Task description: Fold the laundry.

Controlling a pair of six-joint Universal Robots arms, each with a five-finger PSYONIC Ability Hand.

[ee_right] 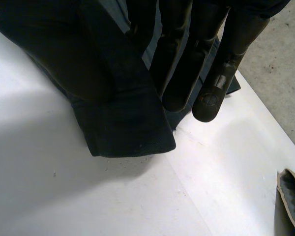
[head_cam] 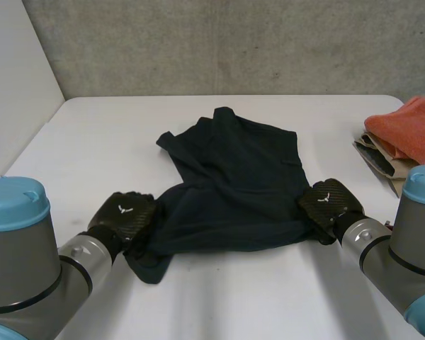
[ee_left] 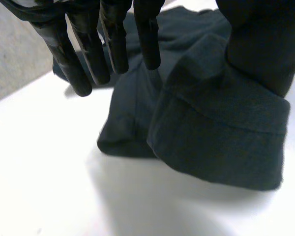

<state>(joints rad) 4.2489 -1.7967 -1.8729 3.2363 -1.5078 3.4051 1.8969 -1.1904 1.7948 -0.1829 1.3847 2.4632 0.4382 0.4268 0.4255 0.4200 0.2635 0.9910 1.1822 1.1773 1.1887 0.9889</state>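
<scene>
The left hand [head_cam: 124, 212] and right hand [head_cam: 329, 200] each pinch a near corner of the dark-navy cloth garment [head_cam: 234, 177] on the white counter [head_cam: 269, 297], likely to fold it.

A white table [head_cam: 92, 142] carries a dark garment [head_cam: 234, 177] and orange cloth [head_cam: 411, 127].

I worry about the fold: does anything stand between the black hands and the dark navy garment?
Nothing visible does. The left hand is on the dark navy garment at its near left corner, the right hand at its near right corner. The orange cloth lies apart, far right on the white table.
</scene>
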